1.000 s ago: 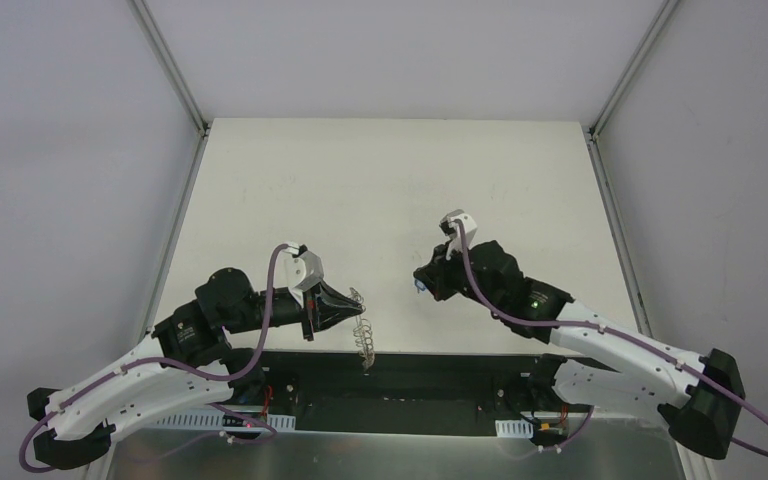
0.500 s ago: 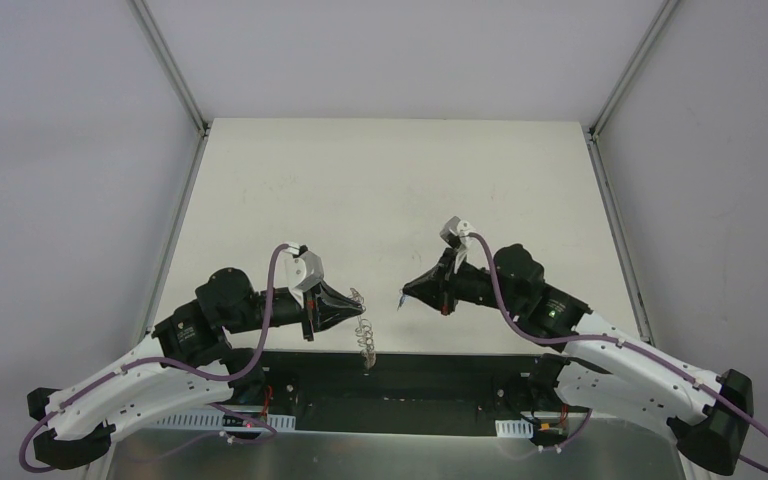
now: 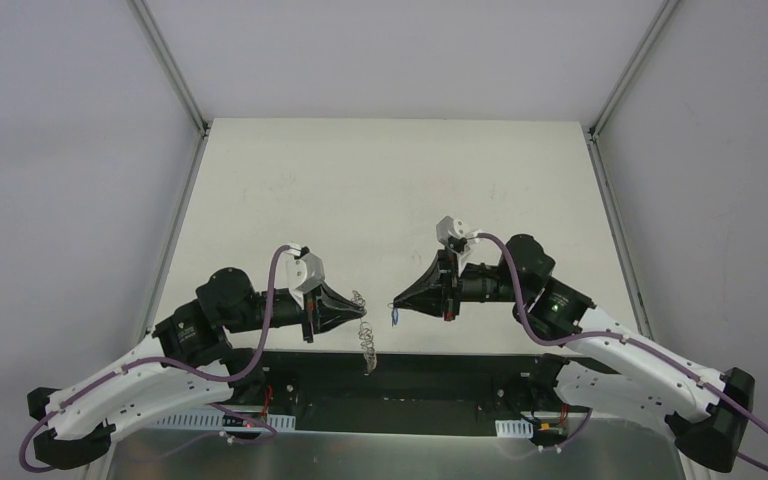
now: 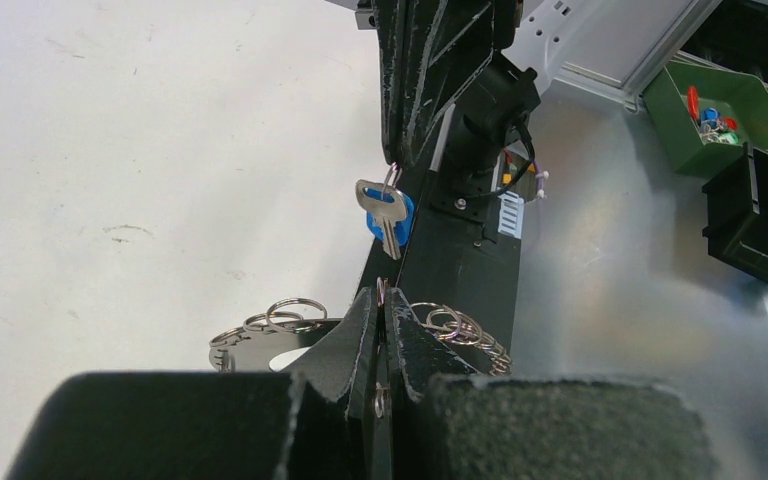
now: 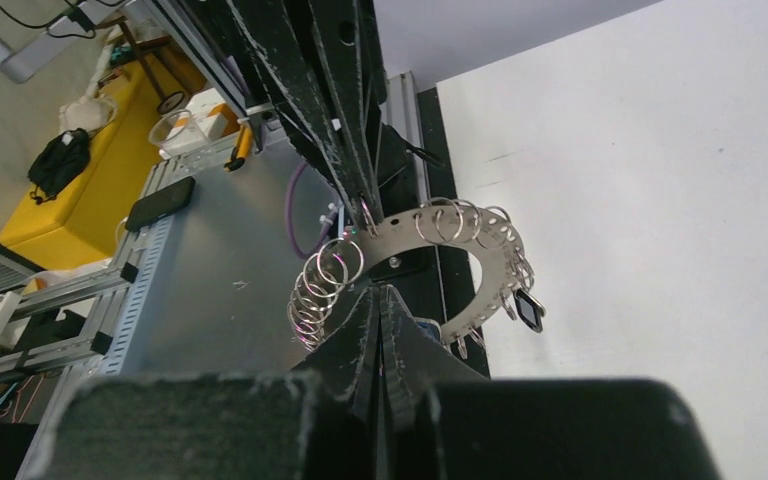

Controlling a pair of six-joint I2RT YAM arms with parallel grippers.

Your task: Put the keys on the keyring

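My left gripper (image 3: pixel 363 313) is shut on one wire loop of the keyring (image 3: pixel 365 336), which hangs over the table's near edge. In the left wrist view its fingertips (image 4: pixel 381 295) pinch that loop, with the grey plate (image 4: pixel 260 346) behind them. My right gripper (image 3: pixel 393 303) points at the left one, a short gap apart, shut on the small ring of the blue-tagged key (image 4: pixel 388 212), which dangles below its tip. In the right wrist view the keyring (image 5: pixel 488 262) curves just beyond my shut right gripper (image 5: pixel 375 292). A black-tagged key (image 5: pixel 530 310) hangs from its rim.
A black rail (image 3: pixel 410 375) runs along the table's (image 3: pixel 380 190) near edge, with a metal shelf (image 4: pixel 600 250) below it. A green parts bin (image 4: pixel 725 105) and a black bin (image 4: pixel 760 225) sit off to the side of the shelf.
My right gripper has swung left and levelled out, carrying the blue key from farther up the table to just beside the left gripper's tip. The left arm has barely moved.
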